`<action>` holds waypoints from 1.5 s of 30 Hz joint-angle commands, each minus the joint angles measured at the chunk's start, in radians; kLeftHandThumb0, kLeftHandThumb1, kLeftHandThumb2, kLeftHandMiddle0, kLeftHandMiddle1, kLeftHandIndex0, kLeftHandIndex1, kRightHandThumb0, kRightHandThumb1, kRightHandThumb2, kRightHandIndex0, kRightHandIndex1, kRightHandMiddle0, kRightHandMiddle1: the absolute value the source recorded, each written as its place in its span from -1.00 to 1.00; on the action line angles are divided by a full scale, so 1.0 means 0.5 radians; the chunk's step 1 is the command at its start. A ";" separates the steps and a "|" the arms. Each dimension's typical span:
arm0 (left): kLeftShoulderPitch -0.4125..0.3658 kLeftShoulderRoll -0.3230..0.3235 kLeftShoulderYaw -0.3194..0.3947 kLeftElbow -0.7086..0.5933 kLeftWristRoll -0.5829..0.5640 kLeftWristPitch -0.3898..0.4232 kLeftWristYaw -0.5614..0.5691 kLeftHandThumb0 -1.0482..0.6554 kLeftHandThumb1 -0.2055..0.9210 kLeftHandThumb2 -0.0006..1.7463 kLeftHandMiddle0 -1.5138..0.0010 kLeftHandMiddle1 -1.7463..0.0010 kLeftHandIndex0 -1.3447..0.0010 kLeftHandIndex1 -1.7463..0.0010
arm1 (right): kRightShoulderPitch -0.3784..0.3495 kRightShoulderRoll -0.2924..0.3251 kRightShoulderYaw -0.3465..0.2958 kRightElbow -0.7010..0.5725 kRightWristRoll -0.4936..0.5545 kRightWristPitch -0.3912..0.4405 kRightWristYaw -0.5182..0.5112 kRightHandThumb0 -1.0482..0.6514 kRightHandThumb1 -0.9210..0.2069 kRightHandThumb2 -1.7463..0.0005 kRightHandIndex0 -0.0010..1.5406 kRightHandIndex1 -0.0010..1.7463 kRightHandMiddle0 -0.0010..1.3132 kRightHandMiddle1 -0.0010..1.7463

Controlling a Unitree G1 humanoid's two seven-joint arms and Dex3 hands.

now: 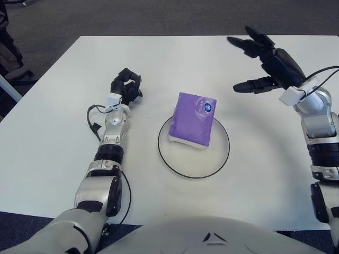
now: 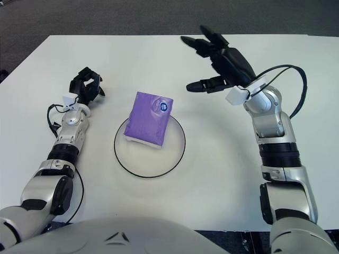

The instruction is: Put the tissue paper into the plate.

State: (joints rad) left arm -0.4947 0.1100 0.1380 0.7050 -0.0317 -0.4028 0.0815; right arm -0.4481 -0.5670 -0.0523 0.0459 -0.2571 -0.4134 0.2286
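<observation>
The purple tissue pack (image 1: pixel 193 119) already sits in the white plate (image 1: pixel 190 167), overhanging its far rim a little. The right hand (image 1: pixel 267 61) hovers above the counter (image 1: pixel 47 143), beyond and to the right of the plate, fingers spread and holding nothing. The left hand (image 1: pixel 126 84) shows left of the plate, fingers curled. The placing looks done; what remains, I'd say, is drawing the right arm clear.
</observation>
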 commanded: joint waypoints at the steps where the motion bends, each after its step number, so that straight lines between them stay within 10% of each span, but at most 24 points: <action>1: 0.259 -0.078 -0.018 0.087 0.011 -0.045 0.001 -0.20 1.00 -0.53 -0.30 -1.00 -0.02 -1.00 | 0.124 0.140 -0.068 -0.059 0.109 0.206 -0.078 -0.19 -1.00 0.68 -0.41 -0.96 -0.48 -0.96; 15: 0.280 -0.063 -0.031 0.003 0.006 -0.289 -0.105 -0.19 1.00 -0.54 -0.30 -1.00 -0.02 -1.00 | 0.209 0.520 -0.268 0.289 0.473 0.147 -0.349 -0.21 -1.00 0.54 -0.03 -0.92 -0.13 -0.82; 16: 0.282 -0.061 -0.033 -0.009 0.013 -0.286 -0.102 -0.18 1.00 -0.54 -0.30 -1.00 -0.01 -1.00 | 0.220 0.547 -0.282 0.324 0.494 0.131 -0.371 -0.19 -1.00 0.53 0.02 -0.94 -0.16 -0.71; 18: 0.285 -0.057 -0.036 -0.025 0.022 -0.280 -0.098 -0.18 1.00 -0.54 -0.31 -1.00 0.00 -1.00 | 0.239 0.595 -0.306 0.367 0.512 0.121 -0.426 -0.18 -1.00 0.52 0.12 -0.95 -0.40 0.23; 21: 0.290 -0.055 -0.035 -0.042 0.024 -0.272 -0.099 -0.19 1.00 -0.53 -0.31 -1.00 0.03 -1.00 | 0.258 0.680 -0.344 0.366 0.580 0.200 -0.494 0.09 -1.00 0.59 -0.18 0.06 -0.57 0.59; 27: 0.309 -0.058 -0.036 -0.083 0.018 -0.262 -0.107 -0.19 1.00 -0.52 -0.31 -1.00 0.06 -1.00 | 0.306 0.836 -0.406 0.291 0.771 0.468 -0.572 0.21 -1.00 0.67 -0.30 0.52 -0.53 0.67; 45: 0.367 -0.079 -0.045 -0.177 -0.006 -0.243 -0.145 -0.18 1.00 -0.52 -0.30 -1.00 0.07 -1.00 | 0.428 0.884 -0.301 0.446 0.713 0.492 -0.544 0.23 -0.98 0.71 -0.27 0.58 -0.42 0.57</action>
State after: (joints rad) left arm -0.4242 0.1077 0.1250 0.5813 -0.0312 -0.5379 0.0117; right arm -0.3007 -0.1483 -0.2185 0.2247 0.1114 -0.1889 -0.0493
